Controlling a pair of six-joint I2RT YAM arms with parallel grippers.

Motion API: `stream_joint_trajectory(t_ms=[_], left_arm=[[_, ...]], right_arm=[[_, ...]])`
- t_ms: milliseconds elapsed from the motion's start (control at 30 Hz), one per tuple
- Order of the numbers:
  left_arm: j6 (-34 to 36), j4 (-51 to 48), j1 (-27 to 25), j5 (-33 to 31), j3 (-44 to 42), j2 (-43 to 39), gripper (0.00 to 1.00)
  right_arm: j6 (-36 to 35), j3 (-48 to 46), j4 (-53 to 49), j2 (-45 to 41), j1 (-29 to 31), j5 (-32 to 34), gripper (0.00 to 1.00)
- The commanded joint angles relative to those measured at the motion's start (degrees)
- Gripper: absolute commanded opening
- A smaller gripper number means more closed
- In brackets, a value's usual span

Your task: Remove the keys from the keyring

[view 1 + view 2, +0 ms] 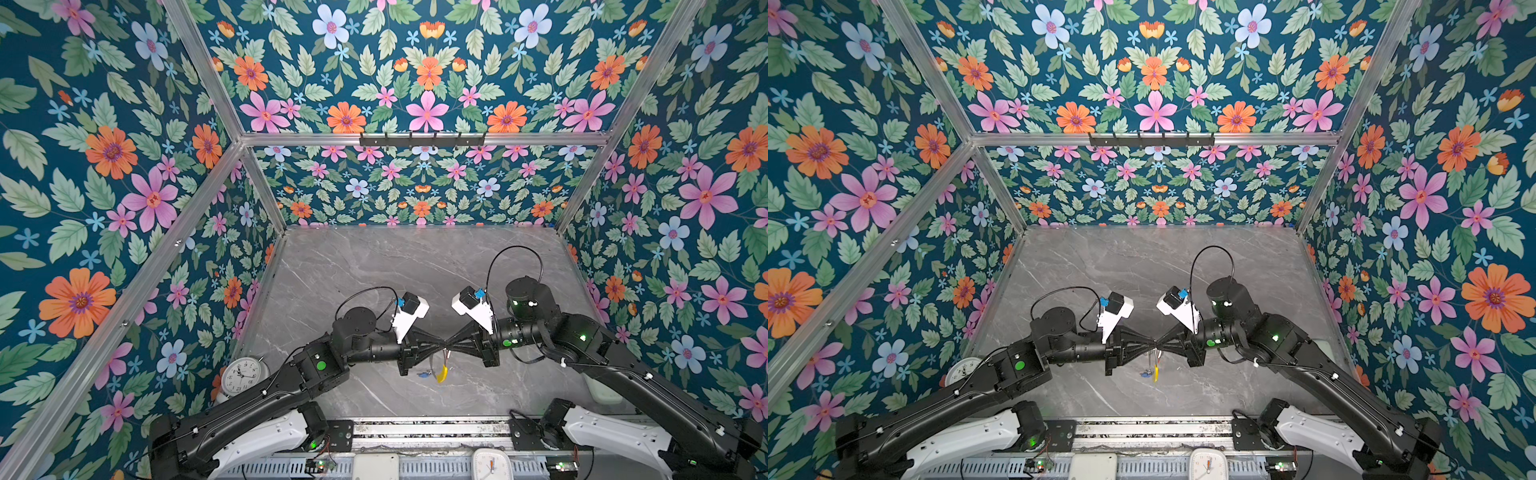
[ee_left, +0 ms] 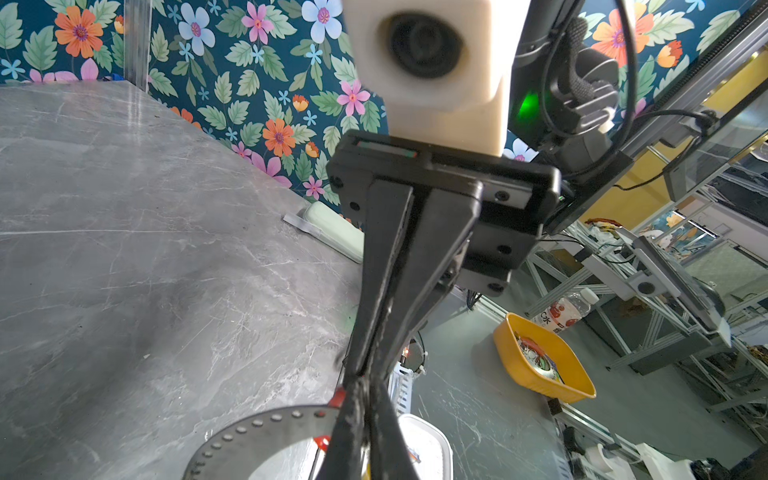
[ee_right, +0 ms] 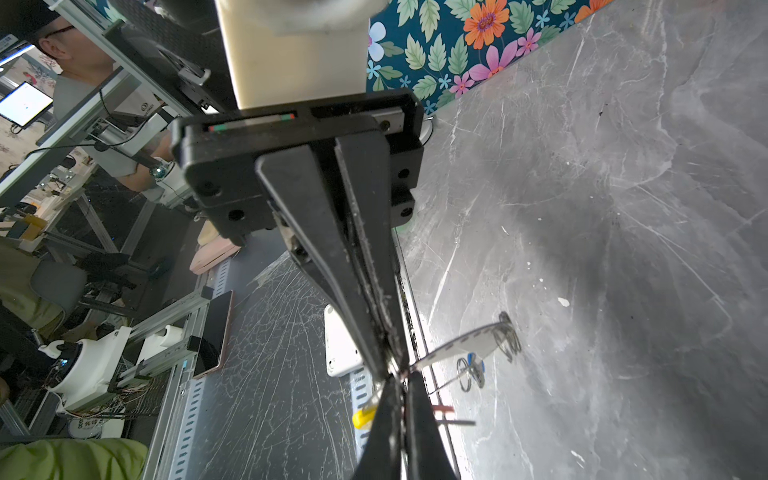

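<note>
Top views show the left gripper point(image 1: 441, 345) and right gripper point(image 1: 451, 344), jaws closed, seemingly pinching the keyring point(image 1: 441, 373) (keys point(image 1: 423, 375) still threaded).

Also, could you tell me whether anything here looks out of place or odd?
Nothing looks spilled or damaged. One oddity: the keyring hangs in mid-air, pinched where the shut left gripper and right gripper meet tip to tip, its yellow sleeve and the blue-tagged key dangling.
</note>
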Motion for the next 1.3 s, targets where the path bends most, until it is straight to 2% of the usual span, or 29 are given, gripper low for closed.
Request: stream_joint_trajectory(t_ms=[0,33,167,267,433,533,700,1000,1133,1267], left_arm=[[-0.22,3.87,-0.11,0.33,-0.33,-0.44,0.00],[-0.55,5.49,-0.05,-0.40,-1.14,-0.91,0.00],[-1.23,10.81,-0.07,-3.71,-3.95,-2.82,0.00],[-1.89,14.35,-0.05,-5.82,-5.69,-3.92,0.00],[-2.82,19.54,-0.05,-9.11,-8.42,-5.58,0.00],[-3.48,23.89,-0.10,-11.43,-10.56,-6.94,0.00],[-4.42,27.81,-0.15,-11.20,-11.56,-6.10,0.00],[-5.84,29.78,-0.19,-10.19,-12.06,-5.03,0.00],[-5.96,29.66,-0.13,-10.46,-12.08,-5.12,0.00],[-6.07,29.51,-0.21,-11.11,-12.35,-5.55,0.00]], right_arm=[[0.39,0.09,2.49,-0.16,0.04,0.82,0.00],[0.93,-0.18,3.33,-0.37,0.05,1.07,0.00],[4.00,-2.53,9.52,-3.60,0.14,3.22,0.34],[6.61,-5.96,15.75,-7.56,0.14,7.15,0.43],[11.57,-15.02,28.75,-13.44,0.73,11.64,0.45],[12.49,-18.45,33.07,-14.57,2.13,13.78,0.45],[10.61,-19.44,34.29,-12.61,5.65,15.97,0.46],[9.93,-19.17,34.79,-9.18,6.22,16.83,0.47],[9.94,-19.14,34.98,-8.49,6.50,16.47,0.41],[9.85,-19.14,34.28,-8.59,6.62,16.74,0.27]])
